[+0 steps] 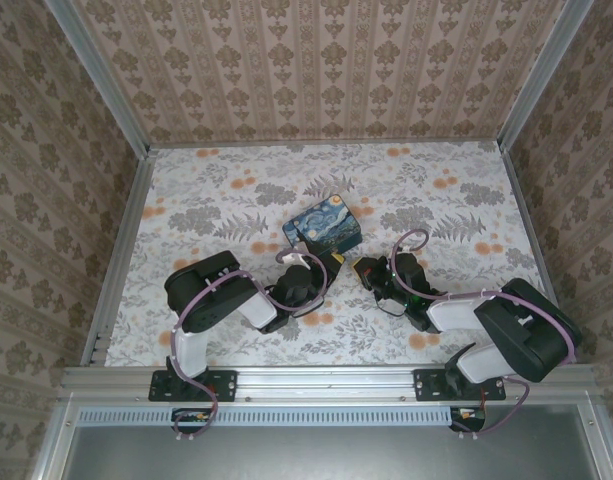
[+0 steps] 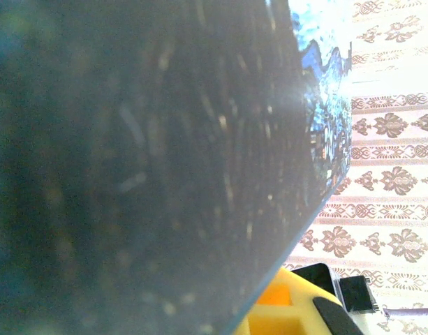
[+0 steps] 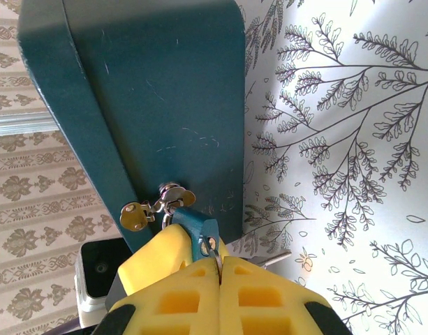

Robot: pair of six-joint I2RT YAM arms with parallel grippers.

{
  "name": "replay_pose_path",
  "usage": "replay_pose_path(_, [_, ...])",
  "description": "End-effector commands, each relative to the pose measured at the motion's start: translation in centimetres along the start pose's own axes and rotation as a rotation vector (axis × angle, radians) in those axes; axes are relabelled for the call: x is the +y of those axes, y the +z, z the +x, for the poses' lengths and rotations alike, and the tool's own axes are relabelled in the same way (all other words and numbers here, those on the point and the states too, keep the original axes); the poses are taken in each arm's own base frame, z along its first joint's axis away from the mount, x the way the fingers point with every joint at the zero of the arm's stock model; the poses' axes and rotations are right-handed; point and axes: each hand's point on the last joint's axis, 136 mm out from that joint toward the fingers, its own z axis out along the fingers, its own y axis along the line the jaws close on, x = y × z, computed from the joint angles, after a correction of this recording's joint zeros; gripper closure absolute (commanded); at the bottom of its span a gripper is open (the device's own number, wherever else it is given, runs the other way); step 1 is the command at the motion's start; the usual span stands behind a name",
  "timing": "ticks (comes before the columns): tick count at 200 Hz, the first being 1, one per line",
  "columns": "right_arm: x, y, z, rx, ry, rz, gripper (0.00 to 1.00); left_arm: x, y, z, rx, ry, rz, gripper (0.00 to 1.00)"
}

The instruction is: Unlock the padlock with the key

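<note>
The padlock hung from a small metal hasp at the lower edge of the blue swirl-painted box, just above the tips of the right gripper. Its bluish body touched the left yellow pad, and its keyhole end faced the seam between the pads. The right gripper's yellow fingers were pressed together, clamped on the key, whose slim dark shank ran up from the seam to the keyhole. How deep it sat could not be told.

A brass-coloured tab dangled beside the hasp, left of the padlock.

From above, the box stood on the floral table, with the right gripper at its near right corner and the left gripper against its near left side. The left gripper's fingers were together. Its wrist camera saw the box's dark face very close and one yellow finger at the bottom edge.
</note>
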Motion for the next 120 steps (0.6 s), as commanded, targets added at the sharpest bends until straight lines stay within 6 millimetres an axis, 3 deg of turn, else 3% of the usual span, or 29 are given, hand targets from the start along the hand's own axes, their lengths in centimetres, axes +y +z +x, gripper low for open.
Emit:
replay_pose_path(1, [2.0, 0.4, 0.1, 0.001, -0.019, -0.056, 1.00, 2.8, 0.1, 0.6, 0.014, -0.018, -0.090, 1.00])
replay_pose_path(85, [0.9, 0.2, 0.3, 0.001, -0.018, -0.028, 1.00, 2.9, 0.1, 0.4, 0.007, -0.020, -0.094, 1.00])
replay_pose_path(120, [1.4, 0.5, 0.3, 0.003, -0.021, -0.041, 1.00, 2.9, 0.1, 0.5, 0.010, -0.020, -0.092, 1.00])
